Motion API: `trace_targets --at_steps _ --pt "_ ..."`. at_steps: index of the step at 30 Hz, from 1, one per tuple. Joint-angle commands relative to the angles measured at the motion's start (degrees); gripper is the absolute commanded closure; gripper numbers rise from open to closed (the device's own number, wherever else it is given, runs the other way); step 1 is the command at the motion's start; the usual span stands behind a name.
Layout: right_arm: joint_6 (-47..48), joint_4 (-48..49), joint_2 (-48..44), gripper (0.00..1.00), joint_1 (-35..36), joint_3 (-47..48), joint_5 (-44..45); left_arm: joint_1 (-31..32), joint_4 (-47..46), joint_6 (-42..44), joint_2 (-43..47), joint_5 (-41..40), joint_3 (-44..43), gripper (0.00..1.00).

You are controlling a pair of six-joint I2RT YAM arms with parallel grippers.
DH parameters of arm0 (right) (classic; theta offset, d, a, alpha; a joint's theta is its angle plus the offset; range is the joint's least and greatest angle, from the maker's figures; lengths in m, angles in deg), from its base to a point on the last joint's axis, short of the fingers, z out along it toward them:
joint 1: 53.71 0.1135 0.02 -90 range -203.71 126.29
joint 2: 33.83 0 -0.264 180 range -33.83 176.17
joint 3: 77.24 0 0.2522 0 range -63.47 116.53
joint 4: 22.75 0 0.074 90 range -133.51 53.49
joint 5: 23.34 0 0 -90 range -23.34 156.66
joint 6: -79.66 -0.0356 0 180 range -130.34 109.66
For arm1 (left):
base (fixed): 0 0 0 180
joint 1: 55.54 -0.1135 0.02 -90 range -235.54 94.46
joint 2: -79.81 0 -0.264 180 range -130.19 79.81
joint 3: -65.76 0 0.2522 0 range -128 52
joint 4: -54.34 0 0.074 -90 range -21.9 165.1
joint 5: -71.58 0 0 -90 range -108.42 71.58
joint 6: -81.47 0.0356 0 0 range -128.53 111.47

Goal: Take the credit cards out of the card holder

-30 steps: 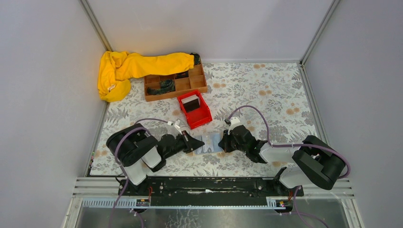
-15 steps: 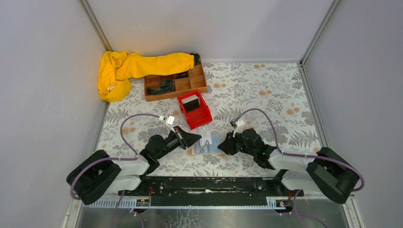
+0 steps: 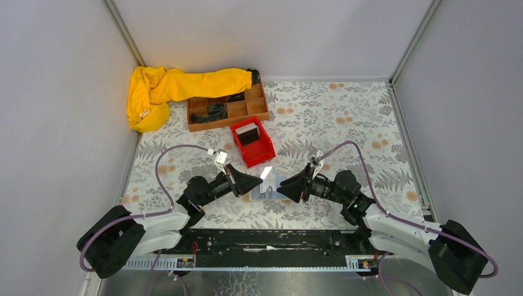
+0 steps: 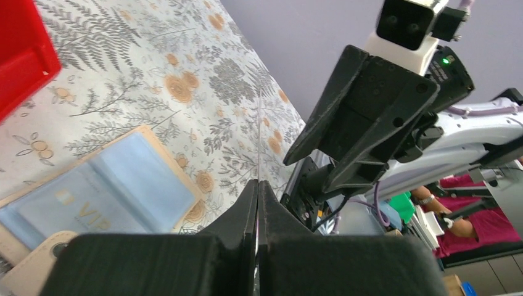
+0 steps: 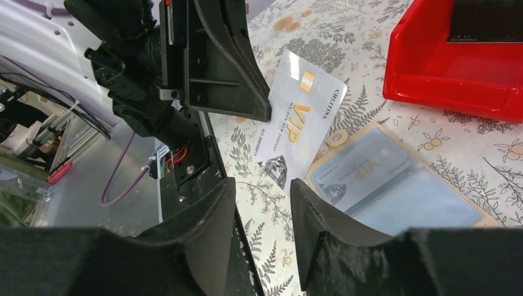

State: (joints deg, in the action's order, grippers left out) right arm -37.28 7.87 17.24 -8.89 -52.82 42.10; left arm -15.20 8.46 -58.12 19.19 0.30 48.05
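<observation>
Ok so closest to the arm bases, both grippers meet over the middle of the floral table cover [image 3: 345, 123], tips pointing at each other.

The left gripper [image 3: 259, 180] has its fingers pressed tight together on a credit card [image 3: 266, 172]. It's a silvery one with "VIP" printed on it, held up off the table and tilted, with the pinch at its upper left edge in the right wrist view. From the left wrist cam you only see it edge-on, as a thin line.

The right gripper [image 3: 282, 187] sits just beside it with its fingers [image 5: 206, 228] spread apart and nothing clamped. The card's lower corner shows in the gap between them in the right wrist view, but I can't tell if it touches anything there.

Right under both tips is the card holder [image 3: 269, 192], lying open and flat on the table, bluish pockets facing up with a tan edge. There's a second card [image 5: 361, 172] tucked in it, also marked VIP.

A bit further back is the red bin [image 3: 262, 151] with a dark card [image 3: 248, 133] in it, near the holder but not touching. Behind that is the wooden tray [image 3: 228, 111] with its compartments, and a yellow cloth [image 3: 166, 86] draped over the tray's far edge, bunched in the far left corner.
</observation>
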Motion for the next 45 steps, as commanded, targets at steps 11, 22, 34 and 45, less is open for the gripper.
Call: trace_targets --at_steps 11,22,34,45 --pt "3.7 0.6 2.1 0.60 -0.4 4.2 -3.4 -0.4 -13.1 -1.7 -1.7 7.0 0.0 1.00" --pt "4.6 0.9 2.9 0.76 -0.4 5.3 -4.1 -0.4 -16.4 -2.7 -5.8 11.1 -1.2 1.00" --pt "5.1 -0.5 1.7 1.00 -0.4 5.3 -4.8 -0.4 -18.8 -2.6 -7.0 9.2 -0.7 0.97" --pt "3.1 2.2 1.4 1.00 -0.5 3.7 -4.2 -0.4 -20.1 -2.0 -2.0 5.1 -0.1 0.83"
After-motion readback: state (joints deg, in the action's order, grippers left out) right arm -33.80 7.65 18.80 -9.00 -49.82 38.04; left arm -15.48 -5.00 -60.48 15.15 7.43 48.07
